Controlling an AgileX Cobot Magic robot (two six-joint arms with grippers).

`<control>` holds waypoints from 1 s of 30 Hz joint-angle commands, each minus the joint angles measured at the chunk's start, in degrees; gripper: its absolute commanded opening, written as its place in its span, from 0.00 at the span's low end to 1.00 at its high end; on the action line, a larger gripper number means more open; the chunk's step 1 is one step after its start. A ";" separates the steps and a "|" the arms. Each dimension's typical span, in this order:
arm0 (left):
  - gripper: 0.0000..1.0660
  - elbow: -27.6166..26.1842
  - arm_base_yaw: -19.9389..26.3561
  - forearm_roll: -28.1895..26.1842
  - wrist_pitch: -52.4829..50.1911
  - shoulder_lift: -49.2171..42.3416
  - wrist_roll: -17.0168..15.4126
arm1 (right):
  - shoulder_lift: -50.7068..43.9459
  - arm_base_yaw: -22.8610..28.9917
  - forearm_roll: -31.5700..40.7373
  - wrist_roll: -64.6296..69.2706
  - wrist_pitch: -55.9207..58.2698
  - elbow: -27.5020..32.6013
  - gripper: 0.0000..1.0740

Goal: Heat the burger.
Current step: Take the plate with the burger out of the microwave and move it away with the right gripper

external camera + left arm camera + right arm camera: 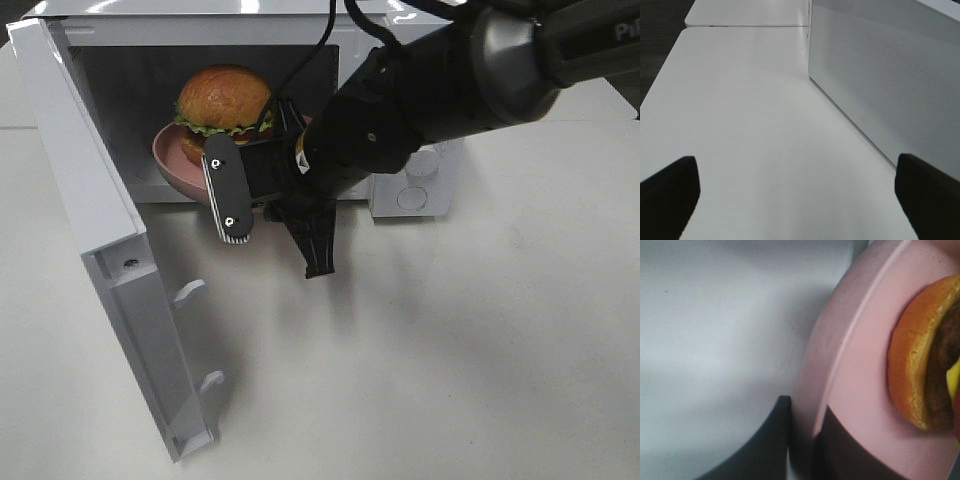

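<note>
The burger [222, 100] sits on a pink plate [172, 160] in the mouth of an open white microwave [200, 30]. My right gripper [225, 185] reaches in from the right and is shut on the plate's near rim. In the right wrist view the plate's rim [840, 355] lies between the two dark fingers of the gripper [805, 450], with the burger [920, 365] close behind. My left gripper [800, 200] is open and empty, low over the white table beside the microwave's outer wall [890, 75]. It is out of the high view.
The microwave door [110, 250] hangs wide open to the left, reaching towards the table's front. A white panel with round knobs [415, 185] is to the right of the opening. The white table [480, 350] stretches in front.
</note>
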 commanded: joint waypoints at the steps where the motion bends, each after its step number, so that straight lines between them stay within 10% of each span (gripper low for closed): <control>1: 0.92 0.17 0.17 0.06 0.00 -0.34 -0.29 | -3.78 -0.63 -1.38 0.80 -2.41 2.75 0.00; 30: 0.92 0.17 0.17 0.06 0.00 -0.34 -0.29 | -32.77 -0.63 -3.27 0.80 -7.16 33.75 0.00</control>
